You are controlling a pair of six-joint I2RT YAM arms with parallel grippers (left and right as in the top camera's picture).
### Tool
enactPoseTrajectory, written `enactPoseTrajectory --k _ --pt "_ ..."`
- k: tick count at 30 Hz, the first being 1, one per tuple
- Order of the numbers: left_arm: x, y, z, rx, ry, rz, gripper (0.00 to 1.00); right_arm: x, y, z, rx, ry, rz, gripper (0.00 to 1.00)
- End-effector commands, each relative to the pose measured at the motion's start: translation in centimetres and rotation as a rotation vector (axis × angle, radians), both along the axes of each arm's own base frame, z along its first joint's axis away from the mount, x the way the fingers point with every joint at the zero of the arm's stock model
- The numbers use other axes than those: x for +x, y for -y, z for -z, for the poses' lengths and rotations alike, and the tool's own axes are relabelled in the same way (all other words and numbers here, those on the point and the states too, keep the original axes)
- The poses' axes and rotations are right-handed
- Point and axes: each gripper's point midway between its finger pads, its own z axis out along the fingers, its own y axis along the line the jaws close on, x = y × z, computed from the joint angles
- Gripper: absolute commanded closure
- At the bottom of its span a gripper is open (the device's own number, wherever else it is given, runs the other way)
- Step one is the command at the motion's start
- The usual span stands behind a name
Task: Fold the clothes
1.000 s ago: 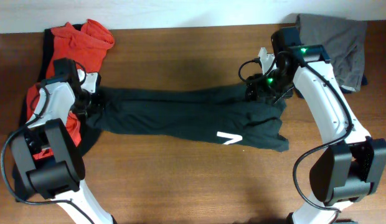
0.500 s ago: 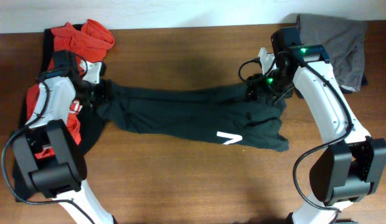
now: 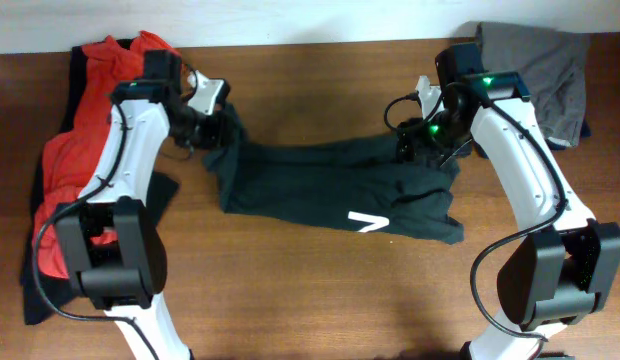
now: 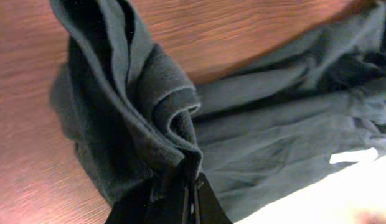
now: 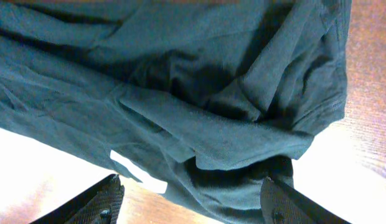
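The black T-shirt [image 3: 310,185] lies bunched in a long band across the table's middle, with a white letter mark [image 3: 368,222] showing. My left gripper [image 3: 212,125] is shut on the shirt's left end and holds it lifted; in the left wrist view [image 4: 190,202] the closed jaws pinch a fold of the dark cloth [image 4: 149,106]. My right gripper [image 3: 422,140] is over the shirt's right end; in the right wrist view [image 5: 193,202] its fingers are spread wide with the cloth [image 5: 199,124] under them. The red T-shirt [image 3: 65,165] lies at the far left.
A grey garment [image 3: 540,65] lies at the back right corner. Another dark garment [image 3: 35,290] lies under the red one at the left edge. Bare wooden table [image 3: 310,290] shows in front of the shirt.
My left gripper has moved up and to the right with the shirt's left end, pulling it off the red shirt towards the middle. The right arm has not moved.
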Motion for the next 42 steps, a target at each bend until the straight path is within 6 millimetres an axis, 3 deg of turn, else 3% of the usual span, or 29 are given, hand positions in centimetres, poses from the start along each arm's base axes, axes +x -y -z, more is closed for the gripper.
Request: enactPoseTrajectory --k 1,13,18,21,22,23,24,25,29,35,42 --pt "-0.6 3.0 -0.2 -0.011 0.0 0.087 0.99 0.8 -0.1 -0.5 -0.007 0.031 0.003 0.25" --pt "-5.4 12.6 0.1 0.005 -0.043 0.324 0.99 1.5 0.2 -0.7 0.002 0.059 0.013 0.25" --pt "-6.2 13.8 0.8 0.096 -0.047 0.316 0.98 1.4 0.8 -0.6 0.005 0.048 0.029 0.25" --pt "-6.6 14.7 0.8 0.092 -0.046 0.339 0.42 1.5 0.9 -0.6 0.008 0.05 0.032 0.25" --pt "-6.8 15.0 0.8 0.092 -0.046 0.347 0.32 1.5 0.9 -0.6 0.008 0.051 0.032 0.25" --pt "-7.0 15.3 0.8 0.092 -0.045 0.355 0.15 1.5 0.9 -0.7 0.008 0.053 0.032 0.25" --pt "-7.1 15.4 0.8 0.092 -0.045 0.359 0.05 1.6 0.9 -0.7 0.008 0.054 0.032 0.25" --pt "-7.2 15.6 0.8 0.092 -0.044 0.364 0.01 1.6 0.9 -0.7 0.008 0.056 0.032 0.25" --pt "-6.9 15.4 0.8 0.103 -0.034 0.357 0.01 1.6 0.9 -0.7 0.009 0.057 0.032 0.25" --pt "-6.4 11.8 1.4 0.168 -0.078 0.297 0.01 1.6 0.9 -0.7 0.009 0.057 0.032 0.25" --pt "-7.8 10.7 3.8 0.215 -0.101 0.471 0.01 1.6 0.9 -0.7 0.009 0.056 0.032 0.25"
